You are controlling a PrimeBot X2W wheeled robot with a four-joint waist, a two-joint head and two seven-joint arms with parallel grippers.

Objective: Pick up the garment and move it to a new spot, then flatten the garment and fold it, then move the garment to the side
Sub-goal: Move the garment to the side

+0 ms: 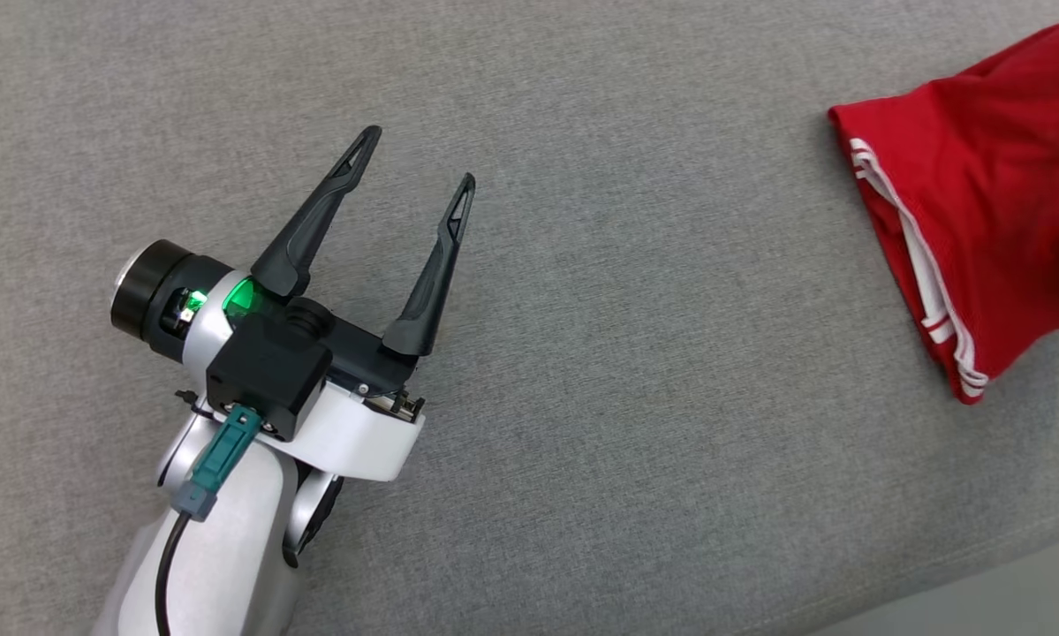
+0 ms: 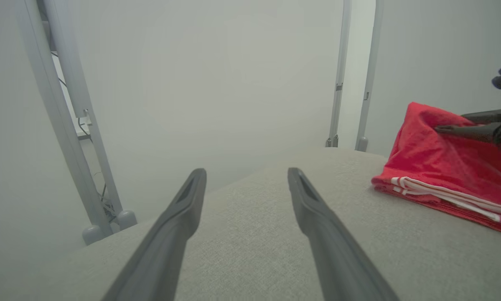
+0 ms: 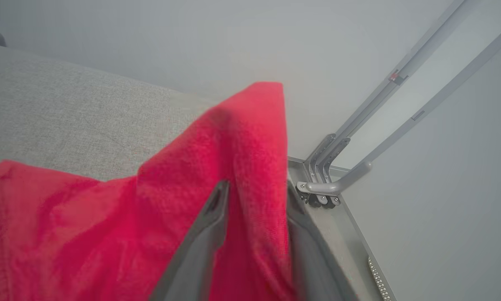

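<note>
The left fingers (image 1: 304, 234) stand spread wide with nothing between them. They are held above the bare grey cloth of the desk (image 1: 626, 353), tips pointing ahead and slightly right. Well off to their right lies the red garment (image 1: 979, 203), a folded heap with white stripes along the hem nearest them, resting on the desk. The right fingers (image 3: 200, 246) are in that heap. A raised ridge of red cloth stands between the 2 of them and they sit somewhat apart, but the blur hides whether they pinch it or merely flank it. Seen from the left wrist, 1 right finger (image 2: 471, 127) lies across the top of the garment (image 2: 434, 167). Beyond the right fingers the desk ends — grey metal poles (image 3: 400, 104) rise there against a pale wall (image 3: 192, 37).
</note>
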